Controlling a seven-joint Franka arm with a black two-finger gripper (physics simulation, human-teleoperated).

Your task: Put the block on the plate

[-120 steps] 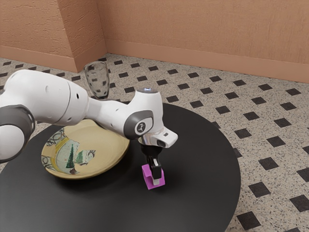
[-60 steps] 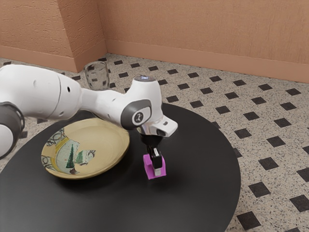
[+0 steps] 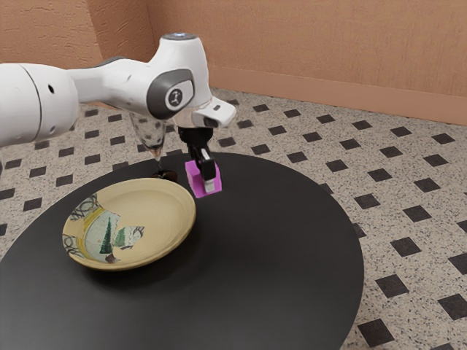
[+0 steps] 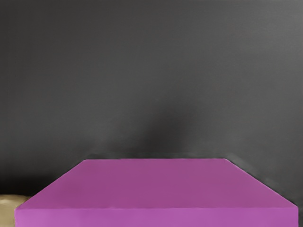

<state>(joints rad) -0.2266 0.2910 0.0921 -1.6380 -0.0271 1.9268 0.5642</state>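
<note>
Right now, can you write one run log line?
End effector: shut on block | block: held above table, off plate | placing: unfinished

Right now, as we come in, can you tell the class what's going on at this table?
A robot arm's gripper is shut on a magenta block, holding it above the black table. The block is not on the patterned plate yet. A stemmed glass stands beyond the plate in the exterior view.
</note>
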